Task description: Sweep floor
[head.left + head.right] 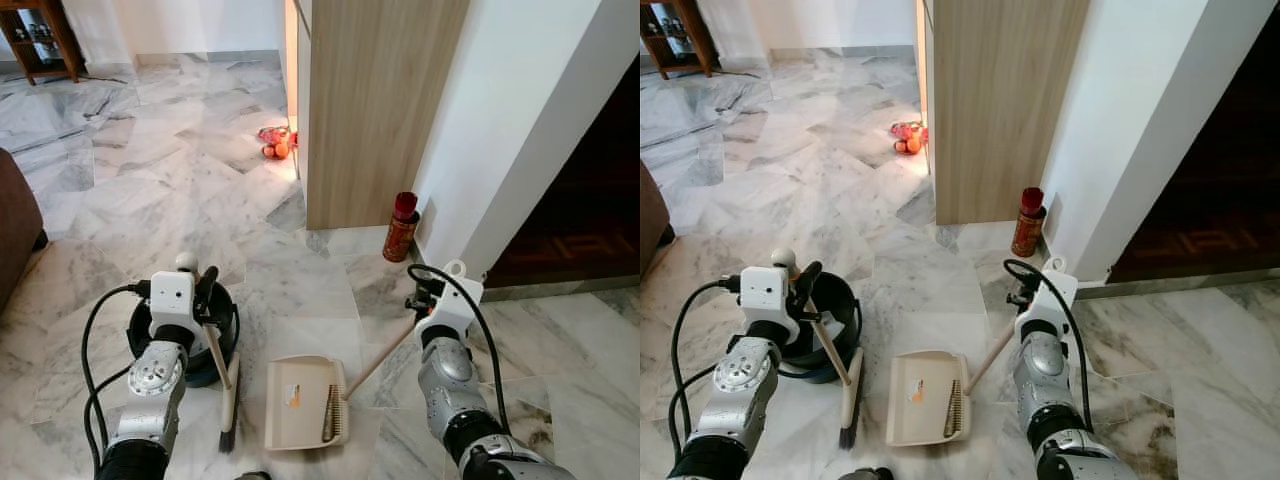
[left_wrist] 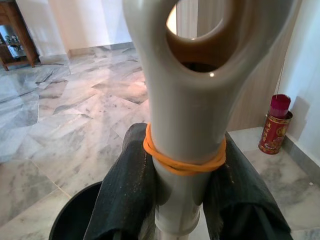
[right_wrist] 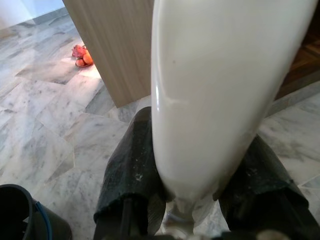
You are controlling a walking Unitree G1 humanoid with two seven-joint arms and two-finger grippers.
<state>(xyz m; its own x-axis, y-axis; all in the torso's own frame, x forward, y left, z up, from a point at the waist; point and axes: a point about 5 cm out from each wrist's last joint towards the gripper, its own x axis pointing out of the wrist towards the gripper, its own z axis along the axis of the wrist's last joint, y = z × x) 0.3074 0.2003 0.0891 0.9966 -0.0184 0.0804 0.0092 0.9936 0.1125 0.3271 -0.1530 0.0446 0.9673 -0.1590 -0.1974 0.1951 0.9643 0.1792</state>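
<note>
**Broom and dustpan both in hand on the marble**

Grippers are both loaded. The left gripper has its two black fingers pressed tight against the cream handle of the broom, just below an orange rubber band wound around the handle, and the hanging loop at the handle's end rises right in front of the wrist camera. From the head, the broom slants down from that gripper to its dark bristles on the floor, just left of the dustpan.

Over to the right gripper: fingers clamped on either side of a smooth white handle, no gap showing. That handle runs down and to the robot's left to the dustpan, which lies flat on the grey-veined marble between the two arms, its comb edge nearest the right arm.

Behind the left gripper sits a black bucket, close against the broom handle. Further ahead, a red canister stands by the white wall, beside a wooden panel, and a small red and orange bundle lies on the floor at the panel's far edge.
</note>
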